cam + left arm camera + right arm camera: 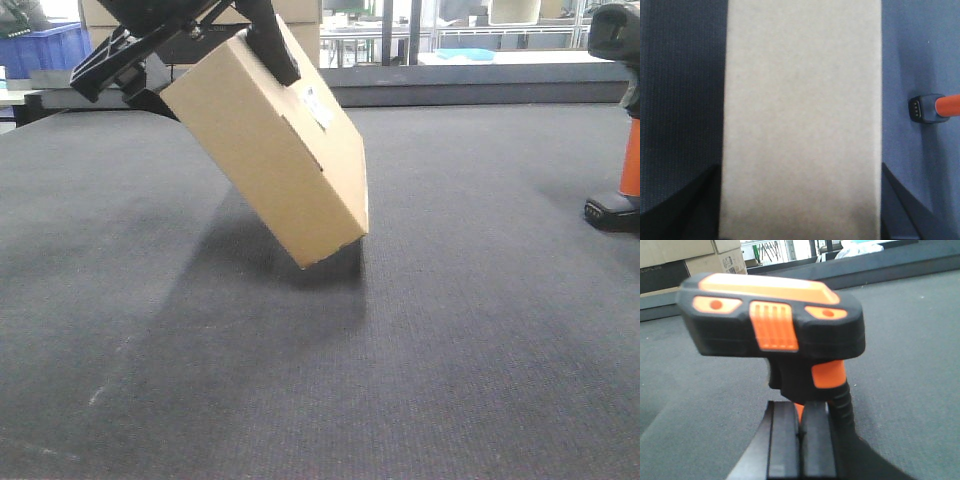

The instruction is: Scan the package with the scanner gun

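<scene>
The package (270, 150), a tan cardboard box with a small white label (318, 105), hangs tilted, its low corner at or just above the mat. My left gripper (218, 85) is shut on its upper end, one black finger (275, 45) across the near face. In the left wrist view the package (800, 100) fills the space between the fingers (897, 200) of the left gripper (800, 210). The scanner gun (630, 150) stands at the far right and shows in the left wrist view (935, 106). My right gripper (800, 407) is shut under the scanner gun's (770, 320) head, pinching a thin orange part.
A dark grey mat (400, 350) covers the table. A raised grey rail (480, 85) runs along the far edge. A blue crate (45, 45) sits at the back left. Cardboard cartons (690, 255), one with a dark panel, stand behind the table.
</scene>
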You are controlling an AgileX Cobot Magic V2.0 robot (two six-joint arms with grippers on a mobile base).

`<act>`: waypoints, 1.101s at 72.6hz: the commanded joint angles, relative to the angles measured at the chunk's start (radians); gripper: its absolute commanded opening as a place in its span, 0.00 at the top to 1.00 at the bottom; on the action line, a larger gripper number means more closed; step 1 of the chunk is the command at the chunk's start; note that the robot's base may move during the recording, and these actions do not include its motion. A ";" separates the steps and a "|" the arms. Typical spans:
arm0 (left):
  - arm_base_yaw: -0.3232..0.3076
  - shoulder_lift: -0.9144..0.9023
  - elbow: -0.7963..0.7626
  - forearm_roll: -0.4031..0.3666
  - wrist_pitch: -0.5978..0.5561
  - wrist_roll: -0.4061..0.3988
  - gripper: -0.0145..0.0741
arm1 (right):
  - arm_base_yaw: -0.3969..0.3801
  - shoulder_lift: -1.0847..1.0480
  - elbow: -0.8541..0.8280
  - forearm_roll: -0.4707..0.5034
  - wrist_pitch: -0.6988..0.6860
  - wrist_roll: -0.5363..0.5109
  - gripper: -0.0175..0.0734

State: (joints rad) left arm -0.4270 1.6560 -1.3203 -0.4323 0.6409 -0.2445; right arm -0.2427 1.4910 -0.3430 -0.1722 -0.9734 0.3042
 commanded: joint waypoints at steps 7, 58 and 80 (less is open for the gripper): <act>0.002 -0.005 -0.003 -0.004 -0.019 0.005 0.96 | -0.004 0.041 -0.020 0.001 -0.048 0.019 0.70; 0.002 -0.005 -0.003 -0.002 -0.017 0.005 0.96 | -0.004 0.239 -0.165 0.001 -0.122 0.040 0.18; 0.002 0.002 -0.003 0.000 -0.017 0.005 0.96 | -0.004 0.250 -0.193 0.001 -0.124 0.072 0.18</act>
State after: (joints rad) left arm -0.4270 1.6560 -1.3203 -0.4286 0.6409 -0.2445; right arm -0.2427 1.7394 -0.5259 -0.1722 -1.0699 0.3685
